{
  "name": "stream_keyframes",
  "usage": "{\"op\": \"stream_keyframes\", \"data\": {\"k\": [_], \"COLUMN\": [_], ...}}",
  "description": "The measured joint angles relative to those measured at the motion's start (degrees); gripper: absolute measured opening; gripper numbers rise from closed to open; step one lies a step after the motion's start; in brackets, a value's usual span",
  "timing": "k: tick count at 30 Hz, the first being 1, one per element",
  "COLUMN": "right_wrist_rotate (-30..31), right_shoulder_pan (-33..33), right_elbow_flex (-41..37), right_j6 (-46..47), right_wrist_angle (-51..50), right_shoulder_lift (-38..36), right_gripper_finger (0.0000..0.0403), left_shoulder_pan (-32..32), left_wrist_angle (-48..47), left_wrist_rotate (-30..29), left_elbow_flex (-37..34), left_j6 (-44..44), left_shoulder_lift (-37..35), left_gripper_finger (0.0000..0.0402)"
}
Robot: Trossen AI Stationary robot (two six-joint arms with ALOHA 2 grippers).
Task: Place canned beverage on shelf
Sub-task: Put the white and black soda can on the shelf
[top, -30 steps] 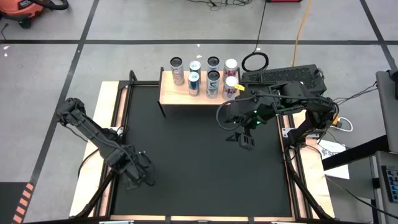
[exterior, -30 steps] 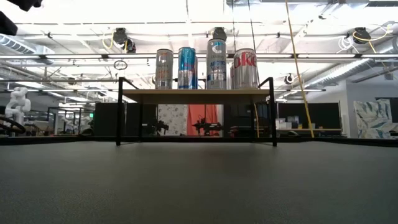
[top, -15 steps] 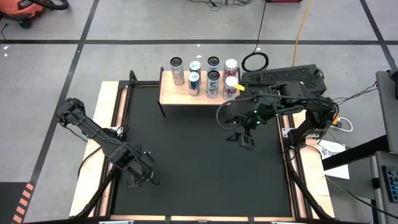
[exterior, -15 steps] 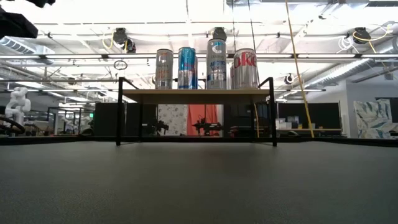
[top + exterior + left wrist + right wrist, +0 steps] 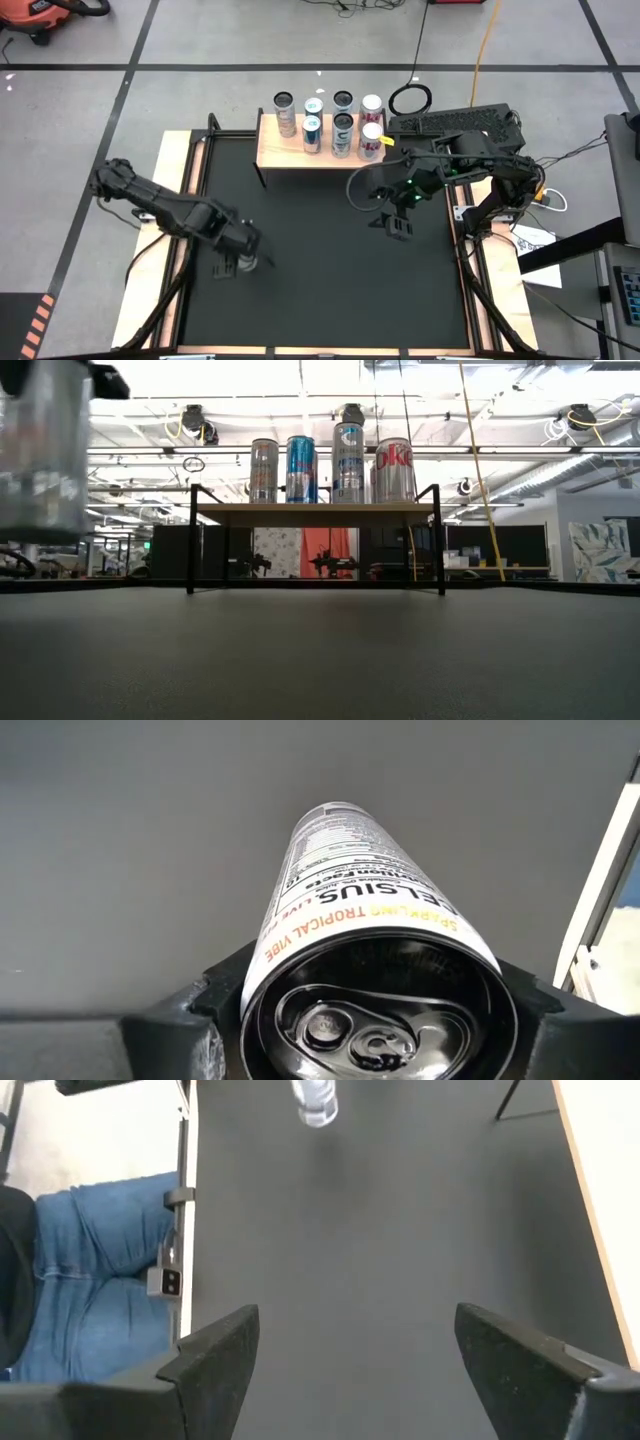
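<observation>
Held in the left pincer (image 5: 240, 264), jaws closed around its body: a white Celsius can (image 5: 370, 970), seen top-first from the wrist, pull tab and dark lid nearest, label text running away toward the black worktop (image 5: 320, 290). Carried above the worktop's near left part, clear of the mat, and shown in the low view as a blurred pale cylinder (image 5: 42, 450) at the upper left, well above the surface. Farther in and to the right, poised over the worktop: the right pincer (image 5: 397, 226), fingers (image 5: 215, 1355) spread wide with nothing between them, only bare mat below. Beyond that arm's view, past the worktop's edge: a person's blue-jeaned legs (image 5: 90, 1280). At the far edge of the worktop, stood on thin black legs: the shelf (image 5: 275, 152), a light-wood board already loaded with seven upright cans (image 5: 330, 125) in two rows toward its right end, its left portion bare. Seen level from the low view: four of those cans side by side on the board (image 5: 315, 513), silver, blue, silver-blue and a Diet Coke at the right. Well apart from the shelf: the held can.
</observation>
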Motion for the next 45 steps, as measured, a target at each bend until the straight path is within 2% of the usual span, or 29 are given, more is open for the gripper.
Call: {"op": "stream_keyframes", "data": {"k": [10,17,25,29,35,45], "right_wrist_rotate": [0.00,0.23,6.19,6.21,6.20,6.25], "right_shoulder_pan": [0.00,0.00,0.00,-0.02,0.00,0.00], "right_elbow_flex": [0.00,0.00,0.00,0.00,0.00,0.00], "right_j6": [2.75,2.63,3.02,3.33,5.54,5.53], "right_wrist_angle": [-1.73,-1.68,-0.96,-0.68,-0.32,-0.28], "right_shoulder_lift": [0.00,0.00,0.00,0.00,0.00,0.00], "right_gripper_finger": [0.0318,0.0318,0.0318,0.0318,0.0318,0.0318], "left_shoulder_pan": [13.01,22.08,30.90,34.32,38.28,41.30], "left_wrist_angle": [-7.99,-10.87,-11.08,-11.11,-11.12,-11.14], "left_wrist_rotate": [-0.21,-0.37,0.71,-0.26,-5.45,-10.54], "left_elbow_flex": [10.84,17.60,22.03,25.01,31.47,39.99], "left_j6": [11.04,15.77,26.19,32.71,40.92,42.89], "left_shoulder_lift": [-0.04,-0.05,2.00,5.58,12.45,15.08], "left_gripper_finger": [0.0253,0.0253,0.0253,0.0253,0.0253,0.0253]}}
